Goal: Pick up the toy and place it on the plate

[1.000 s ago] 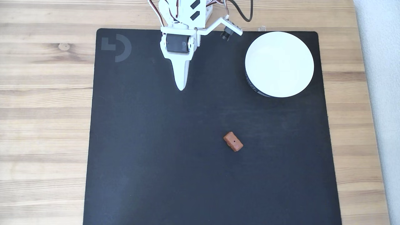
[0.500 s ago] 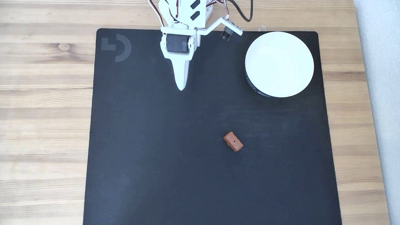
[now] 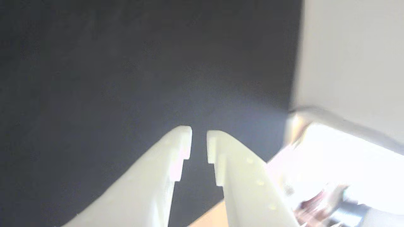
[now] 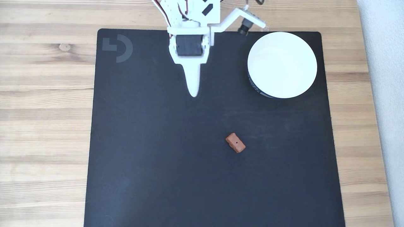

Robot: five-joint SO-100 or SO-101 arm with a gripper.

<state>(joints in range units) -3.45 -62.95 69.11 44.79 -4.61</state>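
Note:
The toy, a small reddish-brown block with a dark dot, lies on the black mat right of centre in the fixed view. The plate, white with a dark outer band, sits empty at the mat's upper right corner. My white gripper points down the picture from the top edge, well above and left of the toy and left of the plate. In the wrist view my gripper hangs over bare mat, its fingertips a thin sliver apart with nothing between them.
The black mat covers most of a wooden table. A pale surface runs along the right edge. The wrist view has a blurred pale area on its right side.
The arm has swung a little to the right in the fixed view, and the gripper tip has shifted right and slightly down. Toy and plate have not moved.

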